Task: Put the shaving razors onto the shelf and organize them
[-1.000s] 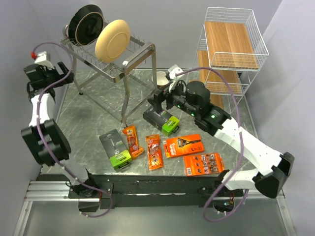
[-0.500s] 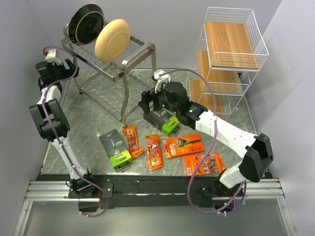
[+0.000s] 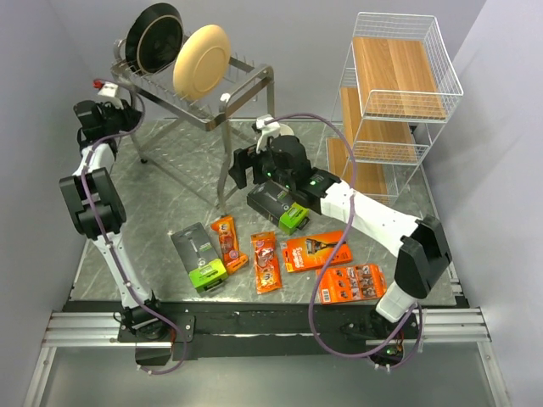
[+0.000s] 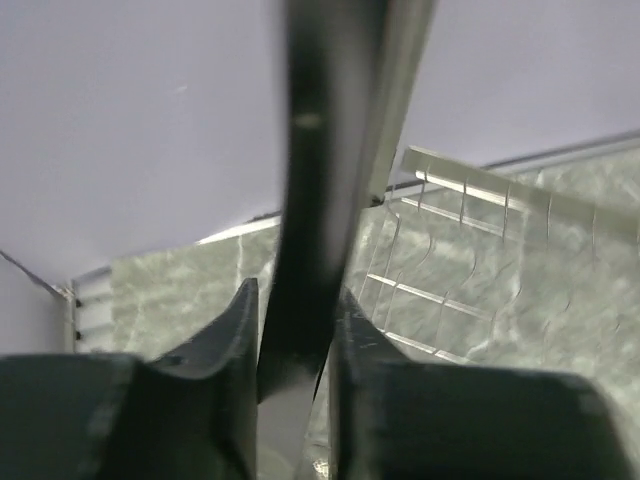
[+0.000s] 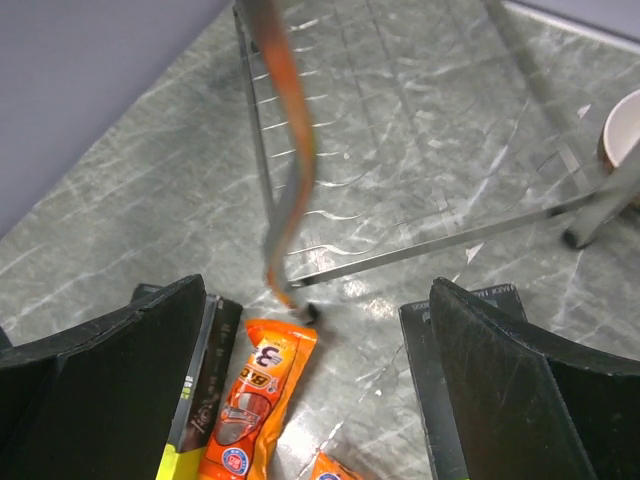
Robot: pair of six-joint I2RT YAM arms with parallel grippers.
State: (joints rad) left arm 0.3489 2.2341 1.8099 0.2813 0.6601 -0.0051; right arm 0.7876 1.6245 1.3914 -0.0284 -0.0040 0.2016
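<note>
The shaving razors lie at the table's front: two dark grey boxes, two narrow orange blister packs and two flat orange cards. The shelf stands at the back right, with no pack visible on its boards. My right gripper hangs open and empty. In the right wrist view its fingers straddle a blister pack and the rack's front foot, a grey box beside its left finger. My left gripper is shut on the dish rack's left leg.
The steel dish rack holds a black plate and a cream plate. Its front leg comes down just beyond my right gripper. A cup sits at the right wrist view's right edge.
My left gripper has swung to the rack's left leg and shut on it. The rack has shifted slightly to the right. My right arm moved left, toward the rack's front leg.
</note>
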